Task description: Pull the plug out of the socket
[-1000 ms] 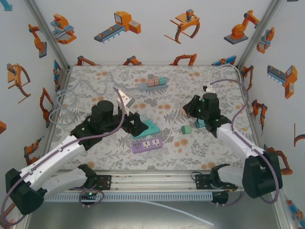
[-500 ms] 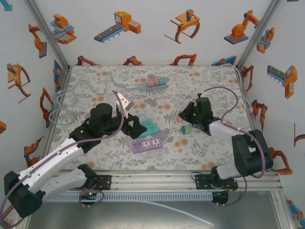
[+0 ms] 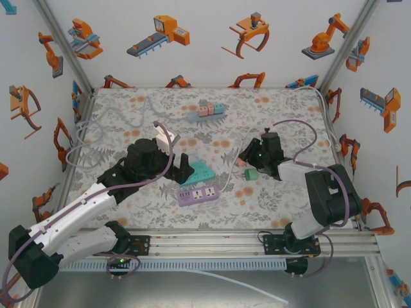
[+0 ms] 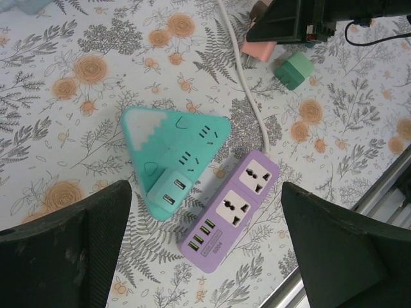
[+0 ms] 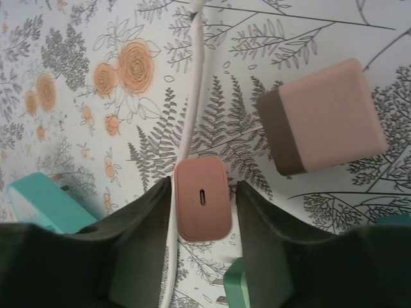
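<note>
Salmon plug sits on the tabletop, right of centre, well apart from the purple power strip by the near edge. Its long axis runs along the right gripper fingers, USB-C port toward the wrist camera, prongs hidden. Jaws narrow, bracketing the plug with slim gaps. Left gripper has its jaws wide above the strip, which lies diagonal, sockets up.

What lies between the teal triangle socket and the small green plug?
A white cable runs between the teal socket and the green plug, seen in the left wrist view.
</note>
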Motion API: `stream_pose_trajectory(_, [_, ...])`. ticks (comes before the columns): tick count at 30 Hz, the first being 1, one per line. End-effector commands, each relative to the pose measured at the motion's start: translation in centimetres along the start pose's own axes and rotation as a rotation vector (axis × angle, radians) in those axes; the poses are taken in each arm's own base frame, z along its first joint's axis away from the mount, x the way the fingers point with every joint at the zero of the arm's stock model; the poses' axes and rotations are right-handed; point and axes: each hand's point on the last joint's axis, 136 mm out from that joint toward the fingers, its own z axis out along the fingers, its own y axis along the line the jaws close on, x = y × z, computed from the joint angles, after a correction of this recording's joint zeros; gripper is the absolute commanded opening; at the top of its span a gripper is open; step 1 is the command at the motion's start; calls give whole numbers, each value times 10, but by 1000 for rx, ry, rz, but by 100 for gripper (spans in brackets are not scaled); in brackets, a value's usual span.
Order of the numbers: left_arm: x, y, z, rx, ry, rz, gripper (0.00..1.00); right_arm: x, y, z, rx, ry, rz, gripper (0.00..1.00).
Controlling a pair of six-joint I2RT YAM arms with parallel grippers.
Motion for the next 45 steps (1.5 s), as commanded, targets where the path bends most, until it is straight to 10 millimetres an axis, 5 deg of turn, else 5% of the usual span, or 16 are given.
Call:
stream_pose_trajectory(1, [-1,1,-2,-8,-20,-8,90,4,-18,-1,66,-2,13,49])
stream_pose_trajectory(10, [-1,4,-1,-23,-21,-11,90,-6,-22,-15,84,-45,13,53])
stream_pose_trajectory(16, [-3,6,-4,-37,-37,-19,90,-31,-9,-41,73,-148,-37,55])
stream_pose_trajectory(20, [-6,17,-12,-98,-65,-45,90,-54,45,-70,-97,-257,-232,55])
stream_pose_trajectory(23, [-6,34,-20,-194,-79,-90,90,-53,98,-92,-198,-318,-477,55])
stream_pose_trajectory(28, [-1,57,-32,-293,-78,-158,90,-17,178,-114,-472,-332,-829,54])
stream_pose_trajectory(32, [7,76,-41,-340,-80,-248,90,54,226,-121,-685,-287,-1251,54])
stream_pose_trajectory(38, [22,96,-52,-392,-82,-348,90,138,249,-122,-983,-183,-1612,55])
stream_pose_trajectory(45, [34,105,-59,-424,-77,-381,90,184,250,-100,-1110,-58,-1792,63])
